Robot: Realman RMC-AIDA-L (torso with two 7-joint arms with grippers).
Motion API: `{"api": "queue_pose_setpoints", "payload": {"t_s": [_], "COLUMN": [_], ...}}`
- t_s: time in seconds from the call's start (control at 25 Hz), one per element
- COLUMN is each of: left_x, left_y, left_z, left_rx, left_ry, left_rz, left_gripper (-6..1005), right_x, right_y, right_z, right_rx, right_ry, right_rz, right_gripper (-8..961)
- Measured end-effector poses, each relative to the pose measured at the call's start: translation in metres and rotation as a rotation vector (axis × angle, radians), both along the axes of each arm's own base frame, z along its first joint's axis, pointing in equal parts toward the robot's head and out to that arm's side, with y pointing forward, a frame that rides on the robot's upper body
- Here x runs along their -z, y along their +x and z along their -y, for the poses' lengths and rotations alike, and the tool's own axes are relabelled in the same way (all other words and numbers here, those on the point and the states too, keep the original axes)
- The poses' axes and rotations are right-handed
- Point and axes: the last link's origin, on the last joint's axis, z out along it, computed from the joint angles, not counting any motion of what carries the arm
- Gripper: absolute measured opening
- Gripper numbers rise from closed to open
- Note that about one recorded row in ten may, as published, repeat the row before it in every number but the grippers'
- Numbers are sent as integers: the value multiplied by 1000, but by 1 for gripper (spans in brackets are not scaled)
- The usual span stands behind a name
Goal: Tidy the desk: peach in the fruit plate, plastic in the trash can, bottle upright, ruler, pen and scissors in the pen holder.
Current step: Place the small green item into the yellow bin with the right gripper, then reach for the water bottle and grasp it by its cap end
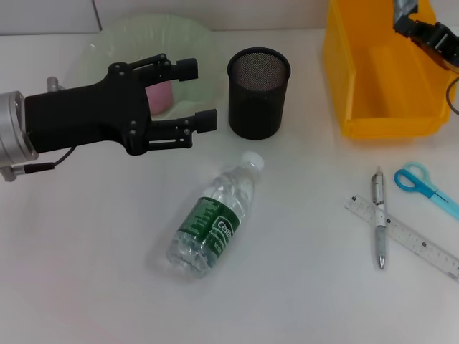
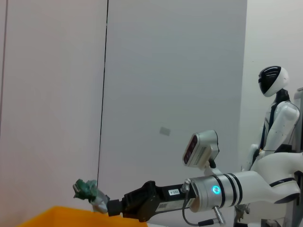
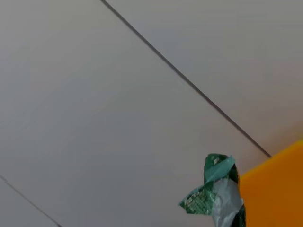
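My left gripper [image 1: 199, 93] is open and holds nothing; it hovers over the pale green fruit plate [image 1: 197, 43]. The pink peach [image 1: 159, 97] lies in that plate, partly hidden by the fingers. The clear bottle [image 1: 214, 218] with a green label lies on its side at the table's middle. My right gripper [image 1: 410, 25] is shut on the crumpled green and silver plastic [image 2: 86, 189] [image 3: 213, 191] above the yellow trash can [image 1: 380, 107]. The pen [image 1: 379, 222] lies across the ruler [image 1: 409, 238], beside the blue scissors [image 1: 423, 183]. The black mesh pen holder [image 1: 258, 93] stands upright.
The trash can's yellow rim [image 2: 57, 215] [image 3: 279, 194] shows just under the plastic. The pen holder stands close to the right of my left gripper. A second white robot [image 2: 274, 109] stands far off by the wall.
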Motion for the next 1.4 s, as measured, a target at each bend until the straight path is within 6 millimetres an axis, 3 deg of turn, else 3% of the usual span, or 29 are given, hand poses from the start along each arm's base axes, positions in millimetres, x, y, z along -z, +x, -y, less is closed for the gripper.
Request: {"api": "queue_pose_setpoints", "payload": {"t_s": [0.2,0.68,0.84,0.92,0.96,1.04,1.12,1.2,1.32,1.4], "left_x": [0,0,-5,-6,-6,-13,-15,-16,-16,-7], "left_y": [-2,-5,-6,-6,-6,-3,-1,2,34,50], "left_z": [1,2,-1,-2,-2,-10,-14,-18,-38,-49], "left_rx": [-1,-11,-84,-100,-100,-194,-236,-267,-414,-496], "left_ry": [9,4,-37,-47,-47,-126,-153,-174,-258,-287], "left_rz": [-3,-7,16,18,18,-23,-48,-76,-253,-360], "left_gripper": [832,811,804,800,798,795,791,788,783,779], "right_x": [4,4,-13,-31,-31,-36,-29,-24,-7,-4], "right_y": [-3,-3,-6,-5,-5,-2,10,16,30,32], "right_z": [-1,9,33,62,62,87,121,130,153,156], "right_rx": [0,-28,-188,-362,-362,-499,-622,-631,-630,-622], "right_ry": [-1,-6,19,67,67,75,20,-11,-84,-87], "right_rz": [-7,-33,-40,32,32,129,258,288,345,355], "right_gripper": [17,441,590,664,684,725,765,765,765,765]}}
